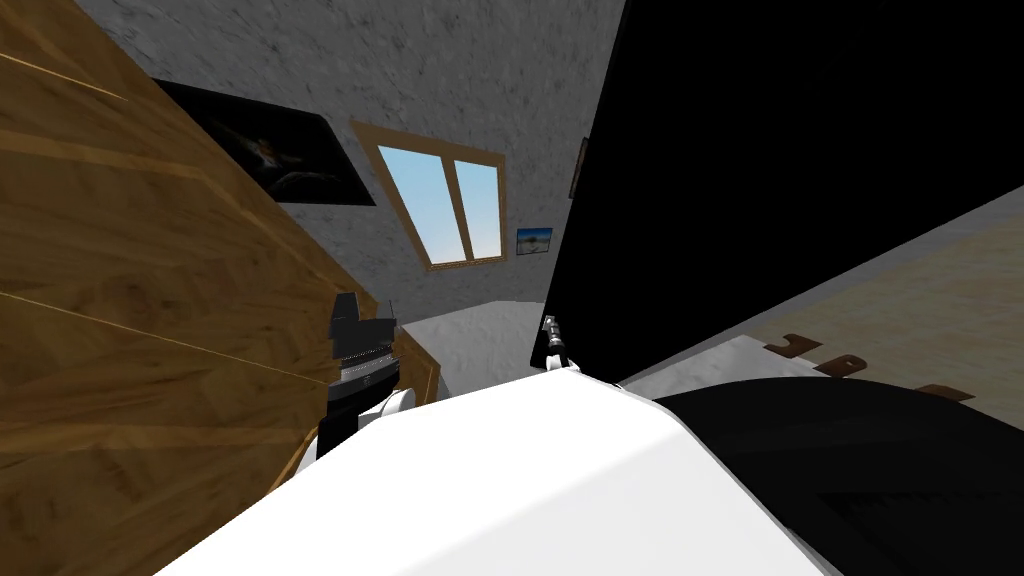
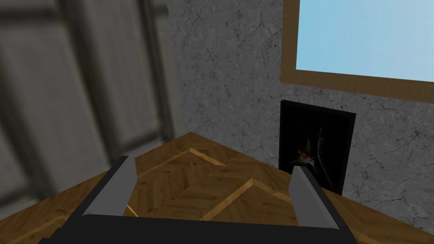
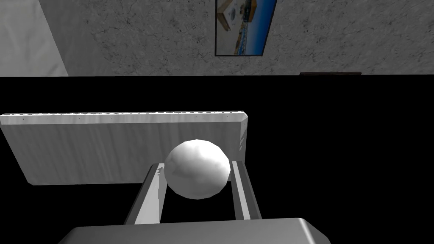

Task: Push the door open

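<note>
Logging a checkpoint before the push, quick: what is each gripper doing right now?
Left gripper: open, holding nothing.
Right gripper: shut on the white round knob.

Brown wooden parquet floor (image 2: 190, 186) with pale inlaid strips

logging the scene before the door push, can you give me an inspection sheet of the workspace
surface: wood-patterned surface under the left end effector
job's things: black door with a light grey plate and a white round knob on it
clutter: nothing seen
end effectors: right end effector shut on the knob, fingers pressing its sides; left end effector open, holding nothing
cables: nothing seen
surroundings: mottled grey wall, wood-framed window, dark picture, small blue picture, blurred grey panelled surface
</note>
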You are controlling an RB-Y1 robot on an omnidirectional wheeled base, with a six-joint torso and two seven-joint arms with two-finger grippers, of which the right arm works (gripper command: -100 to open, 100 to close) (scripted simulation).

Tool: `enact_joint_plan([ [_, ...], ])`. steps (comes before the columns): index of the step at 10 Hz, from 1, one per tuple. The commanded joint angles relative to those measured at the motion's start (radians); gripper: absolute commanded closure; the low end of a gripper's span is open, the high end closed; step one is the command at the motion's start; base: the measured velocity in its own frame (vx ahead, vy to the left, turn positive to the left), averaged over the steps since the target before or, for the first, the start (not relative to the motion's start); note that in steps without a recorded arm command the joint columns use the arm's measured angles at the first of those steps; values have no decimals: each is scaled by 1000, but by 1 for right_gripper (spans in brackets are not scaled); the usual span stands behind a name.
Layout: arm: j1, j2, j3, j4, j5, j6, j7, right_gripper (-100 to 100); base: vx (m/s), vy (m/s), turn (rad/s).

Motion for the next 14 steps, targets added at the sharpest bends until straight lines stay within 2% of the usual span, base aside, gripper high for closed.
enact_joint_plan([
  [1,-26,-24,-16,47,-9,-25,-2,100,124,23,-47],
  [2,-26,-24,-16,42,-9,-25,-2,100,43,-1,-1],
  [3,-24,-28,-36,48,-22,-24,4,100,125,60,-37],
  [6,-23,-33,-57,49,-36,-24,11,100,185,44,-70],
  [9,-23,-33,-57,49,-36,-24,11,100,59,-2,3],
  [10,-22,-36,-71,50,-45,-24,15,100,114,26,-43],
  [14,-21,-40,-90,51,-57,-23,21,100,159,41,-51],
])
